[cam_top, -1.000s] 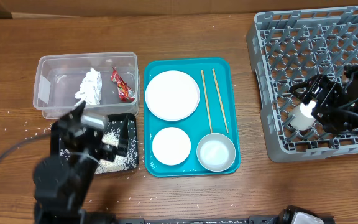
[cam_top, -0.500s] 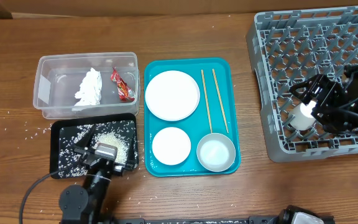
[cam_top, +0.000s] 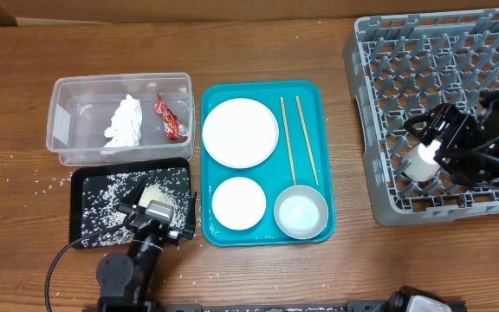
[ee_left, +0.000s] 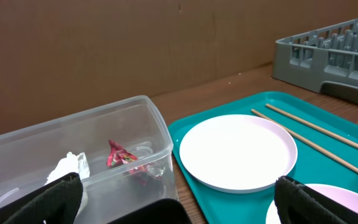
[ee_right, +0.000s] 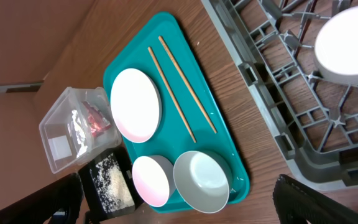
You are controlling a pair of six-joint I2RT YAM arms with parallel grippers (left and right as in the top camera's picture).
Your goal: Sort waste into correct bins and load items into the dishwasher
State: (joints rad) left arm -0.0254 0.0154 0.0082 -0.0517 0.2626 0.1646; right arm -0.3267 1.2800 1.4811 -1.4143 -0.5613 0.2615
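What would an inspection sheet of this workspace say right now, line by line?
Surface: wooden table, loose rice grains scattered at its left.
Job's things: tissue and red wrapper in clear tub; rice pile in black tray; plate, small dish, white bowl, chopsticks on teal tray; white cup in grey dish rack.
Clutter: nothing seen.
Grippers: left gripper open over black tray; right gripper open near cup.
Cables: black cable looping by left arm.
Surroundings: brown wall behind table.
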